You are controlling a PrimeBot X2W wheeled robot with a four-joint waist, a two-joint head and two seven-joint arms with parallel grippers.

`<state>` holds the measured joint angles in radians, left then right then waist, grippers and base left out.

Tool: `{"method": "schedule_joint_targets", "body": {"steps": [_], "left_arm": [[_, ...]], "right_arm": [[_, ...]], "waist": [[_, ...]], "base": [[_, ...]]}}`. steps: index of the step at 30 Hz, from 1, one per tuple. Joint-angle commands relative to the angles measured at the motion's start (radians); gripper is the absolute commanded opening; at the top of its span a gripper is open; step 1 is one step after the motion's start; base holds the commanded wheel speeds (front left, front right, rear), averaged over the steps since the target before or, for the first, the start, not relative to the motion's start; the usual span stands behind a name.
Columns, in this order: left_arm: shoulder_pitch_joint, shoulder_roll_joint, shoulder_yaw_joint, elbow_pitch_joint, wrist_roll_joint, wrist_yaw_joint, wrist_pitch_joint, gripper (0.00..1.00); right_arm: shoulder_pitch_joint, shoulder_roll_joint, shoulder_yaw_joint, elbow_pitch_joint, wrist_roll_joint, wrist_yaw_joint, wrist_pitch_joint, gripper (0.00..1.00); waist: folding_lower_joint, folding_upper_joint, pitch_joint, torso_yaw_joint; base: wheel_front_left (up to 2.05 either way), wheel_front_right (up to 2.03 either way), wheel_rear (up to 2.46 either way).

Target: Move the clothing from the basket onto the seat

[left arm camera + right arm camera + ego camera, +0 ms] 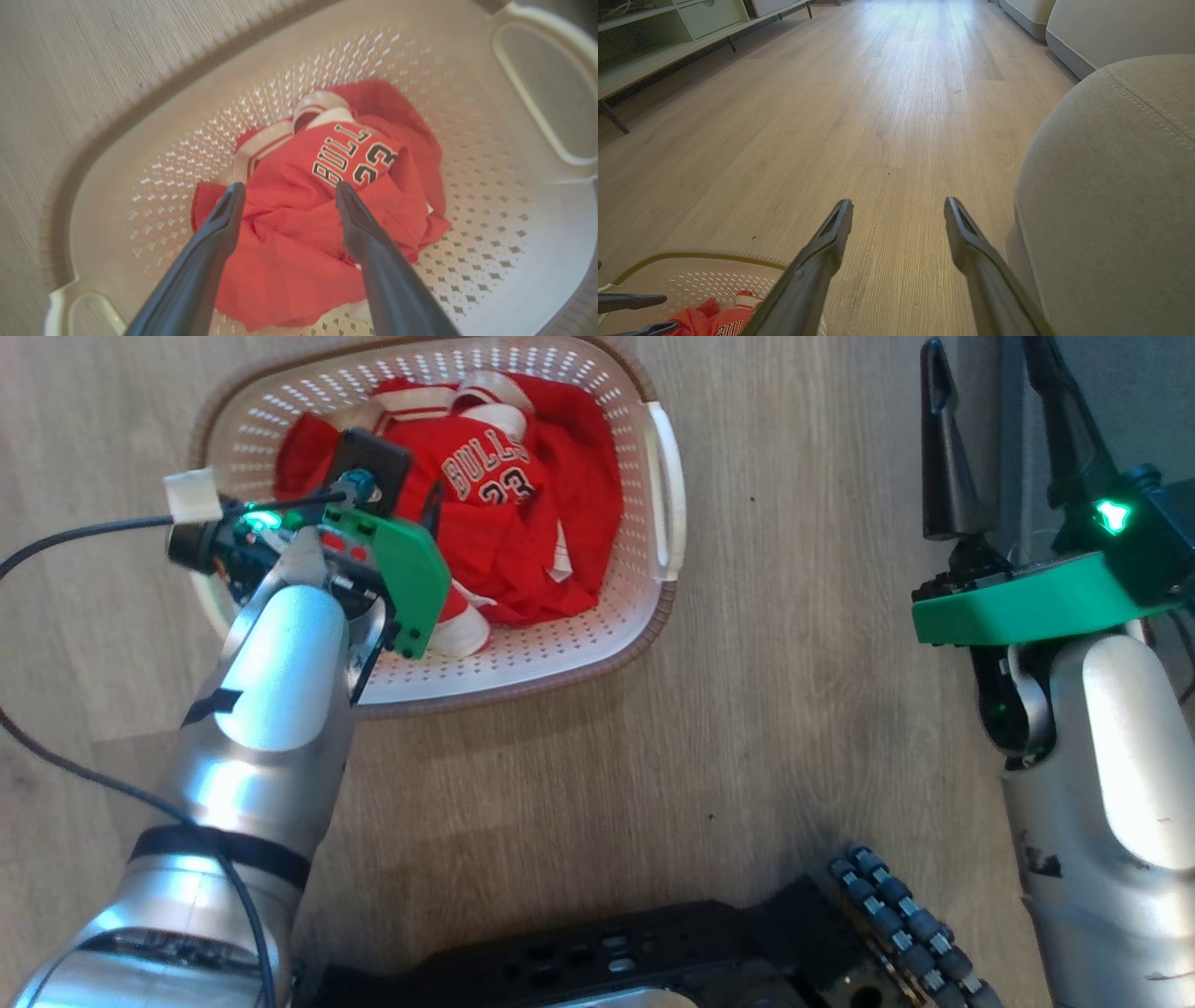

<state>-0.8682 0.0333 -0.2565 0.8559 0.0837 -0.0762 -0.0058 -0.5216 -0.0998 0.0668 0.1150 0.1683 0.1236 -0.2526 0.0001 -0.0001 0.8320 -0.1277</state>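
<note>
The clothing [523,532] lies heaped in the basket [569,644], upper left of the head view. The left gripper [288,189] hangs over it, spread wide, holding nothing. A shallow close may pinch only 1 fold, dropping the rest short of the seat [1111,196].

Open floor [794,709] between basket [607,635] and seat [1111,186] — basket walls around clothing [523,523]

I see a low white shelf unit [668,28] on thin dark legs, standing on a pale wood-plank floor [896,116]. Past the unit's far end, bright light glares off the planks. Opposite the unit sits a pale upholstered base [1024,16].
</note>
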Motion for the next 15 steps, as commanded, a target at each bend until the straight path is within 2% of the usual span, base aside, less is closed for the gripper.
{"method": "schedule_joint_targets", "body": {"steps": [1, 15], "left_arm": [[0.001, 0.022, 0.014, 0.012, 0.011, 0.010, 0.012, 1.00], [-0.157, 0.071, -0.014, 0.300, 0.028, 0.034, 0.042, 1.00]], "right_arm": [[0.029, 0.010, 0.016, -0.034, 0.008, 0.007, -0.009, 1.00], [0.032, 0.030, 0.019, -0.076, 0.033, 0.007, -0.009, 1.00]], "waist": [[-0.0001, 0.0001, 0.017, -0.020], [-0.0001, 0.0001, 0.114, -0.091]], "base": [[0.00, 0.00, 0.00], [0.00, 0.00, 0.00]]}}
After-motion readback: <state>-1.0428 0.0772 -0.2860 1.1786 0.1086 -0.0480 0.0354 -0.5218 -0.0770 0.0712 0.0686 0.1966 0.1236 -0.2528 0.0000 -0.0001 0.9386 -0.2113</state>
